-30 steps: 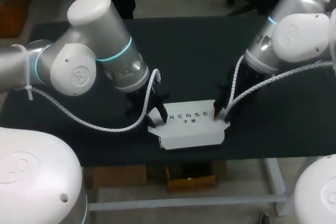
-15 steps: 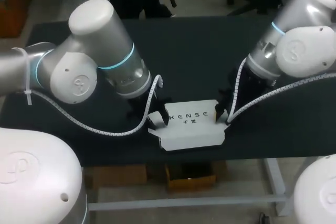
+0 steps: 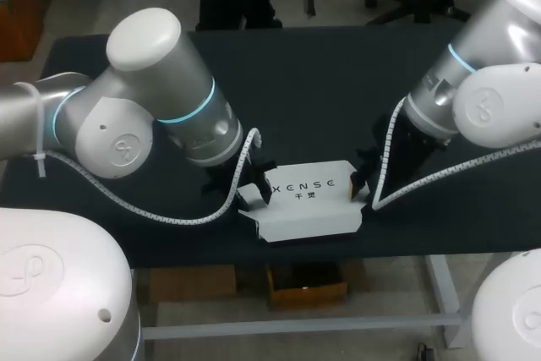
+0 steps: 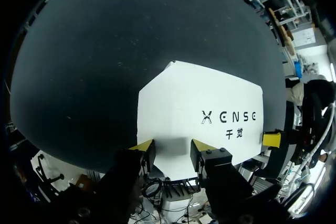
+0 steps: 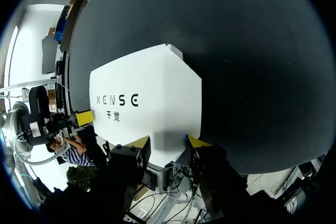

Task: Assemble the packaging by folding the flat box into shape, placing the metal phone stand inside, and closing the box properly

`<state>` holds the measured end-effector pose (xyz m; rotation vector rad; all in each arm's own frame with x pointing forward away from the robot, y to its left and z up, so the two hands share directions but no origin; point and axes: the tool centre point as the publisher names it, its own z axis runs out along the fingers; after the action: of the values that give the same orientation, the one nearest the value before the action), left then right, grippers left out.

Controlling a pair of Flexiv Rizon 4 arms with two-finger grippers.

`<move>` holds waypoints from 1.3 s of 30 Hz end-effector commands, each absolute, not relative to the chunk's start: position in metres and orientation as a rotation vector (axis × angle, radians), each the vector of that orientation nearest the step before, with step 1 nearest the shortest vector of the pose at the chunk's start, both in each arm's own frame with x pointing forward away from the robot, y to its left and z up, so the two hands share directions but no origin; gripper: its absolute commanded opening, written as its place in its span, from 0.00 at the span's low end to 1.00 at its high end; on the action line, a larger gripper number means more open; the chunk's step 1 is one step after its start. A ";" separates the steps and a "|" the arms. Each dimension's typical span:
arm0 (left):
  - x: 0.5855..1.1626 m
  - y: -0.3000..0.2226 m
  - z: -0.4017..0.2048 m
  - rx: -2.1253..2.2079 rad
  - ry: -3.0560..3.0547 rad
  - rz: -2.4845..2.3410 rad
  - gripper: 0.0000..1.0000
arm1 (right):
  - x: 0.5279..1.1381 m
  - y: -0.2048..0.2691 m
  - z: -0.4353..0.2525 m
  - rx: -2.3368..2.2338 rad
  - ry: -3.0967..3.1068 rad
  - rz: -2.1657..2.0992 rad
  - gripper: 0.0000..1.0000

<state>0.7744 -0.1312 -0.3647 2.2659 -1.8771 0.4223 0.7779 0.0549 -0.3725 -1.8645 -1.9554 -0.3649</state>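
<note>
Just fingers (image 4: 143, 147) flanking box (image 3: 308, 200) on table (image 3: 321, 82).

Left arm (image 3: 161, 99): bulk swung lower and nearer the box (image 3: 308, 202); left hand (image 3: 256, 185) now closer in at its left end. Right arm (image 3: 473, 90): wrist link dropped and shifted outward, rightward; right hand (image 3: 360, 185) at about the same height.

Black table (image 3: 338, 65); white box (image 3: 308, 205) lying on it, near front edge, printed side up.
</note>
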 end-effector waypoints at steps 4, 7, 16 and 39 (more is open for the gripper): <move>0.777 -0.129 -0.367 2.254 -1.888 0.430 0.44 | 0.784 0.054 -0.376 -1.852 -1.955 -0.373 0.40; 0.778 -0.130 -0.367 2.251 -1.898 0.427 0.44 | 0.785 0.054 -0.375 -1.846 -1.957 -0.382 0.39; 0.782 -0.129 -0.368 2.239 -1.922 0.424 0.45 | 0.793 0.057 -0.375 -1.830 -1.951 -0.396 0.39; 0.781 -0.125 -0.374 2.147 -1.923 0.495 0.46 | 0.795 0.057 -0.383 -1.807 -1.925 -0.421 0.38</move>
<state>0.7835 -0.1286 -0.3706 2.1542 -1.9279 0.4756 0.7938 0.0590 -0.3820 -1.8217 -1.9326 -0.4173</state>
